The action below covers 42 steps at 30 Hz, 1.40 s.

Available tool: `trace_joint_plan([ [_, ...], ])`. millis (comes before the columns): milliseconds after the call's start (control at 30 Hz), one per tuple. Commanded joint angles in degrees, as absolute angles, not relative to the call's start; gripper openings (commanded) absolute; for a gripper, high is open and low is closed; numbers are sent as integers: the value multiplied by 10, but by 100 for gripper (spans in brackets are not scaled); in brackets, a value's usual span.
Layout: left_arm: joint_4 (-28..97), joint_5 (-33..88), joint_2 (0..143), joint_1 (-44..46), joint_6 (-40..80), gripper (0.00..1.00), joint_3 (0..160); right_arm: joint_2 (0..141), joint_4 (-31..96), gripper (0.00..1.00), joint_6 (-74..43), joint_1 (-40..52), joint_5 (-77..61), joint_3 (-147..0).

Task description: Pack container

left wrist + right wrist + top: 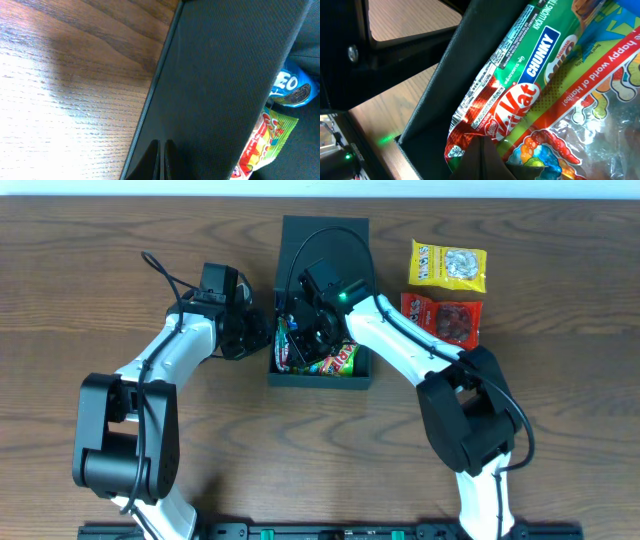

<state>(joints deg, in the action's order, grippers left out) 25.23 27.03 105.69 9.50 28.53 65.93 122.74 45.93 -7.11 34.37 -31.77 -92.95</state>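
Note:
The dark teal container (320, 380) stands open at the table's middle, its flap lid (345, 232) lying back. Inside are a KitKat Chunky bar (520, 95), a gummy packet (600, 85) and an Oreo packet (292, 87). My left gripper (262, 330) is shut with its tips (162, 150) against the container's left outer wall (225, 75). My right gripper (305, 330) is inside the container, shut, with its tips (482, 150) at the KitKat's red end. The wall (440, 90) is just to their left.
A yellow snack packet (447, 265) and a red snack packet (443, 318) lie on the wooden table to the right of the container, beside my right arm. Cables run over the lid.

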Motion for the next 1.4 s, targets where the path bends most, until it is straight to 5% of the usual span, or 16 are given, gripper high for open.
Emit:
trace_joint_plan([
  [0, 250, 281, 1066, 98, 290, 6, 667, 1230, 455, 1, -60, 350, -332, -937],
  [533, 250, 281, 1066, 98, 301, 6, 667, 1259, 406, 2, -70, 355, -298, -942],
  [800, 249, 281, 1066, 97, 301, 6, 667, 1226, 502, 1, -80, 282, -292, -1089],
  [1067, 246, 281, 1066, 97, 301, 6, 667, 1199, 566, 2, -154, 123, -20, -1147],
  [1133, 246, 281, 1066, 97, 301, 6, 667, 1212, 602, 10, -165, 89, 13, -1144],
  [1300, 245, 281, 1066, 97, 301, 6, 667, 1244, 651, 86, -167, 30, 15, -1144],
  [1367, 243, 281, 1066, 97, 301, 6, 667, 1257, 670, 92, -167, 24, 15, -1144],
])
